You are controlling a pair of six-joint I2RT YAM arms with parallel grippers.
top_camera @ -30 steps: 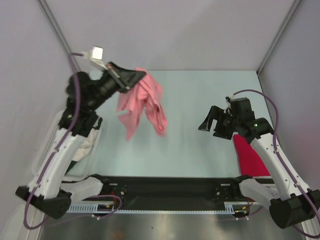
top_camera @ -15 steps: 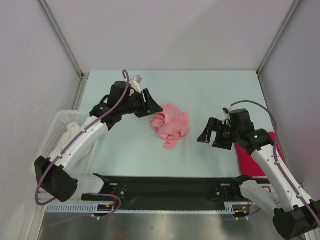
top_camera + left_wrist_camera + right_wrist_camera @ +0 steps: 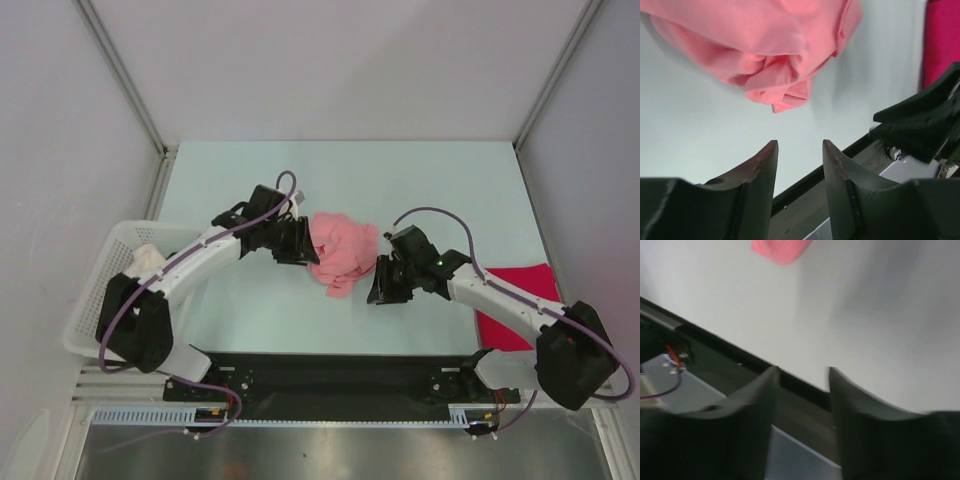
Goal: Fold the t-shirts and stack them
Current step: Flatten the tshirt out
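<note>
salmon-pink t-shirt (image 3: 343, 250) lies bunched: likely light, limp, will sag. i'd pinch a loose edge, not the wad. left gripper (image 3: 799, 146) and right gripper (image 3: 802, 371) both spread, empty.

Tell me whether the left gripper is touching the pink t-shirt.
Apart. In the left wrist view, bare table shows between the open left gripper and the pink t-shirt.

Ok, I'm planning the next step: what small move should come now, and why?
Probably ease the left pincer forward to pinch an edge of the pink shirt: it lies crumpled on the table, with the right pincer on its other side, both open and empty.
</note>
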